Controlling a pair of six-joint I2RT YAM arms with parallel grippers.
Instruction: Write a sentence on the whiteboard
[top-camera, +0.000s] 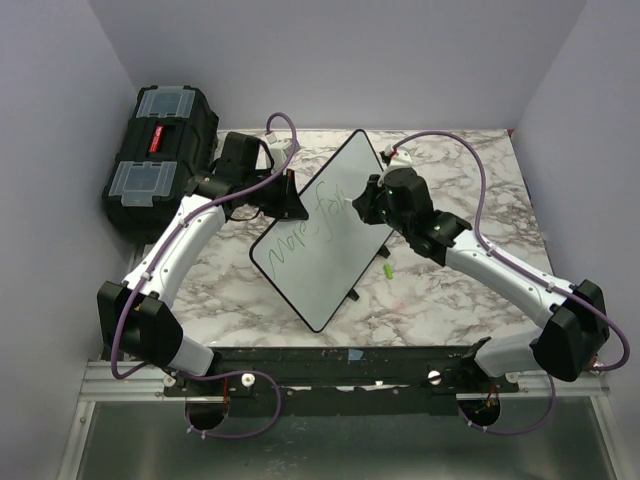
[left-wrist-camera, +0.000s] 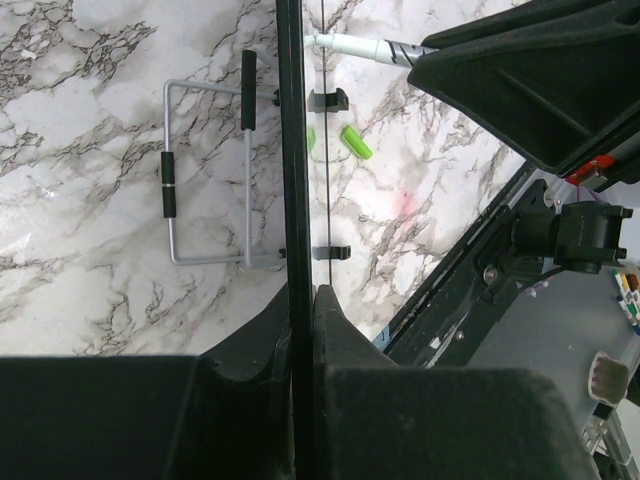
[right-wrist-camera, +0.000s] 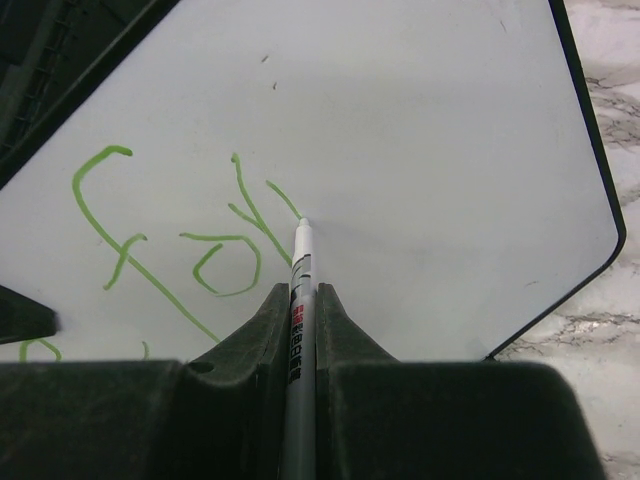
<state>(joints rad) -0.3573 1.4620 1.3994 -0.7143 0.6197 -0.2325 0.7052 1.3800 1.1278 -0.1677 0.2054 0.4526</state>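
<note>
**Inspector:** Right end effector (right-wrist-camera: 302, 300), condition?

**Assessor:** Fingers closed tight on a slim white marker pen (right-wrist-camera: 300, 262). Its tip touches the flat white whiteboard with thin black rim (right-wrist-camera: 430, 150), at the last stroke of the thin green handwritten sentence (right-wrist-camera: 225, 262).

**Inspector:** Left end effector (left-wrist-camera: 300, 300)?

**Assessor:** Clamped on the whiteboard's black edge, holding the board tilted.

**Inspector:** Board's location?

**Assessor:** Middle of the grey-veined marble surface (left-wrist-camera: 90, 130), between the two arms. The writing runs in one line, and the full wording cannot be read.

**Inspector:** Surroundings?

**Assessor:** A small green cap (left-wrist-camera: 355, 142) lies on the surface just beside the board. A black plastic toolbox with clear lid compartments (top-camera: 160, 150) sits at the far left corner.
</note>
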